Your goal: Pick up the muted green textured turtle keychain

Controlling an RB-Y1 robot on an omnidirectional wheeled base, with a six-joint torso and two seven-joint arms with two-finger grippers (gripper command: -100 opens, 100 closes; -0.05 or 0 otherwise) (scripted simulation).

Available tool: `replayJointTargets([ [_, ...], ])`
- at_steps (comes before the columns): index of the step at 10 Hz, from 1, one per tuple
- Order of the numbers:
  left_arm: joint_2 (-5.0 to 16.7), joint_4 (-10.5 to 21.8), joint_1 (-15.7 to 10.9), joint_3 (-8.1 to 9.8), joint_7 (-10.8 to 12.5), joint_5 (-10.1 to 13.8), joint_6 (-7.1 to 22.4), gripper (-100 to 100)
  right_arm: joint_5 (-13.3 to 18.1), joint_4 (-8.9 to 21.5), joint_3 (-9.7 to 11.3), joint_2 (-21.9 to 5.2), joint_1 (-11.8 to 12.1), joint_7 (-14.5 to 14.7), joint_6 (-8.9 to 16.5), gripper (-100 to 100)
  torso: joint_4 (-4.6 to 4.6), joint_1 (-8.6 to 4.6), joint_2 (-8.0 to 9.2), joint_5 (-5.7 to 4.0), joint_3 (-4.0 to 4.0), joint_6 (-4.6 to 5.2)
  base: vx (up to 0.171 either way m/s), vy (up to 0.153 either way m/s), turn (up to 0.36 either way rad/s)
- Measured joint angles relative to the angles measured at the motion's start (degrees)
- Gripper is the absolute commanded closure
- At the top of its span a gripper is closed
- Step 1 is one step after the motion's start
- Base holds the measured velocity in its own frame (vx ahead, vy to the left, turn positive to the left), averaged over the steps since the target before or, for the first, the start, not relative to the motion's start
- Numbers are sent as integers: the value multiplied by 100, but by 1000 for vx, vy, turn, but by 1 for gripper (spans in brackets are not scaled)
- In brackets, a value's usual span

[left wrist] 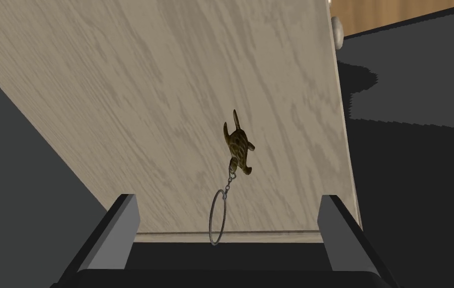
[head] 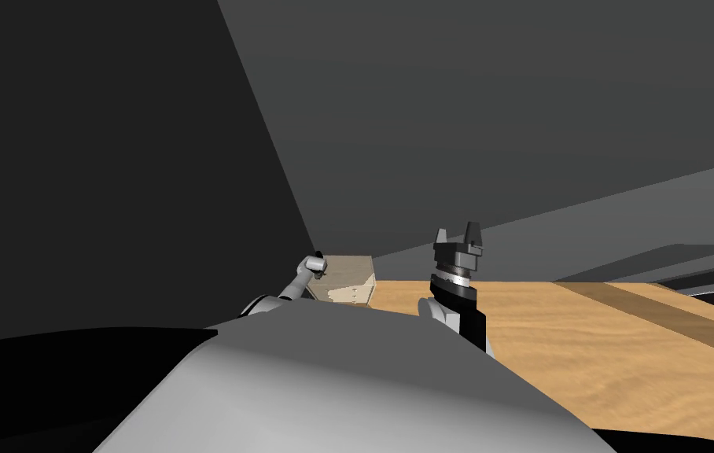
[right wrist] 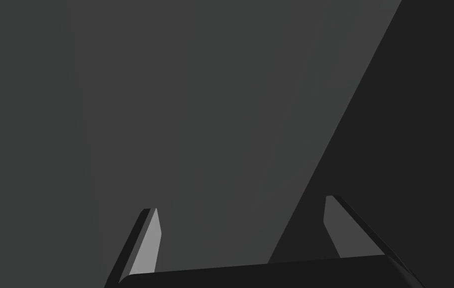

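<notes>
A small olive-brown mottled turtle keychain [left wrist: 237, 145] lies on the pale wood-grain top of a small cabinet [left wrist: 171, 100], its chain and metal ring [left wrist: 218, 216] trailing toward my hand. My left gripper [left wrist: 228, 220] hangs open over the cabinet top; the ring lies between its fingers and the turtle a little beyond their tips. In the head view the left arm reaches over the pale cabinet [head: 347, 279]. My right gripper [head: 458, 236] is raised in the air to the right of the cabinet, open, holding nothing.
The cabinet stands in a corner between two dark grey walls [head: 465, 118]. Wooden floor [head: 623, 346] spreads to the right. A round knob [left wrist: 338, 31] shows on the cabinet's side edge.
</notes>
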Motion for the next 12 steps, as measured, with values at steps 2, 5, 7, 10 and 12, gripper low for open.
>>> replayJointTargets([
  [2,-30,201,27,-14,32,-29,-230,-100,0,0,0,0,0,0,0,0,1,1,1,0,1,0,-2,2,-6],
  [5,-29,302,46,-14,33,-25,-356,100,0,0,0,0,0,0,0,0,1,0,0,-1,0,1,0,0,0],
  [7,-26,284,20,-26,14,-34,-368,100,0,0,0,0,0,0,0,0,-12,11,5,11,-4,-18,-1,0,-6],
  [10,-30,287,22,-28,9,-32,-360,100,0,0,0,0,0,0,0,0,-11,15,4,11,-3,-20,2,-1,3],
  [12,-6,170,-13,-3,10,-5,-179,100,0,0,0,0,0,0,0,0,-8,14,4,10,-2,-18,0,0,0],
])
